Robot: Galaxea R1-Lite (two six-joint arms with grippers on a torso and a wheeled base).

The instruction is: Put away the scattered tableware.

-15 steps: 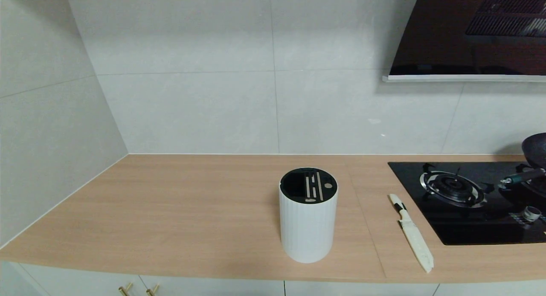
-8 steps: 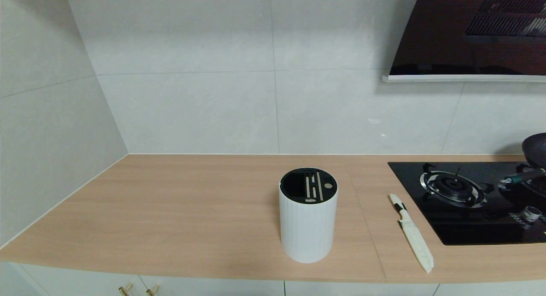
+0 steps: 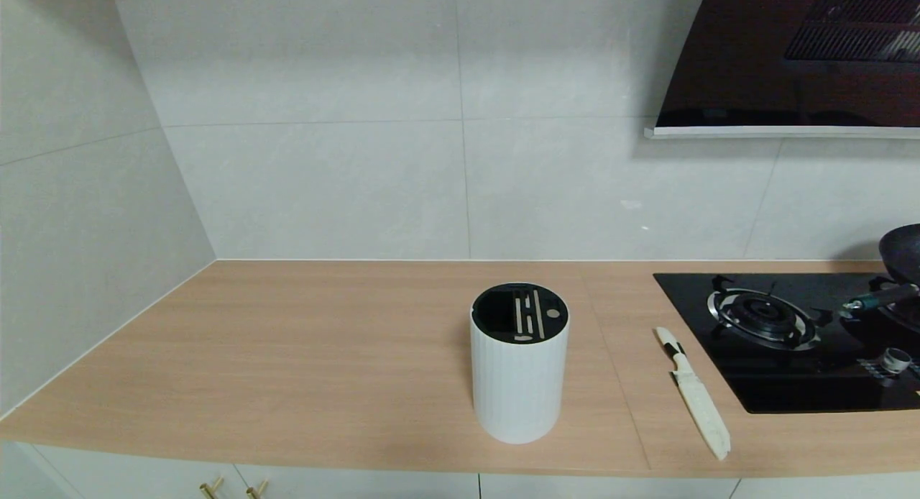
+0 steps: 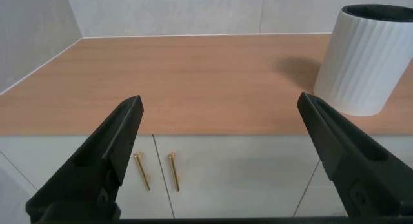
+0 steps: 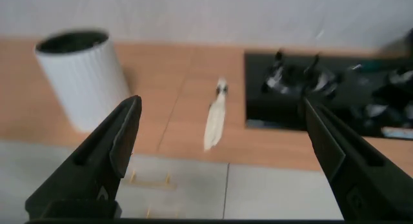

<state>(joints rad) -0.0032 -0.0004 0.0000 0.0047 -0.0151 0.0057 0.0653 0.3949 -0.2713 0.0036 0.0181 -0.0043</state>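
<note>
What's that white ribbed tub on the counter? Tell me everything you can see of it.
The white holder is a tall cylinder standing upright on the wooden countertop. Its wall is matte white with fine vertical ribs, plastic by the look. The top is a black insert with one large opening, several narrow slots and a small round spot. Nothing sticks out of it. Only the countertop touches it; the knife lies apart on its right.

head camera looks forward and down on the counter from above. the wrist cameras sit low off its front edge, just behind the left gripper and right gripper, facing the wall. all three share the holder, ahead of both grippers.
</note>
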